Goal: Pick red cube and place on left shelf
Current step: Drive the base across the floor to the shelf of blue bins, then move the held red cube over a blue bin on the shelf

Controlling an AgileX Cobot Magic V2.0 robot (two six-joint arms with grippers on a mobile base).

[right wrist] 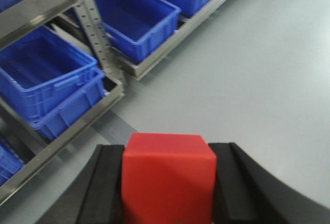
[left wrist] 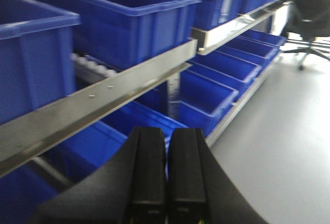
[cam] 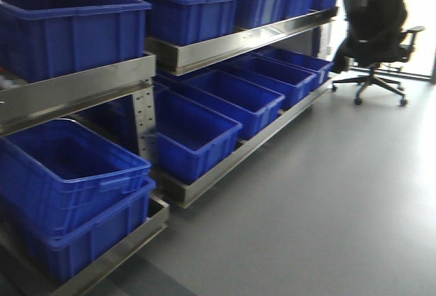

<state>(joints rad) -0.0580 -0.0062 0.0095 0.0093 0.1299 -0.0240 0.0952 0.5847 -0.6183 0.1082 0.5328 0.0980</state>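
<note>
right hand [right wrist: 167, 190] grasps the red cube [right wrist: 167, 170] over the floor [right wrist: 258, 79]; left hand [left wrist: 166, 177] clenched, near a shelf [left wrist: 103, 97] crowded with blue bins [left wrist: 124, 22].

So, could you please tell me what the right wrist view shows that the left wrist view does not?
Only the right wrist view shows the red cube, clamped in the right gripper. Only the left wrist view shows the left gripper, shut and empty, and a chair in the far corner. Both show blue bins on steel shelving and grey floor.
</note>
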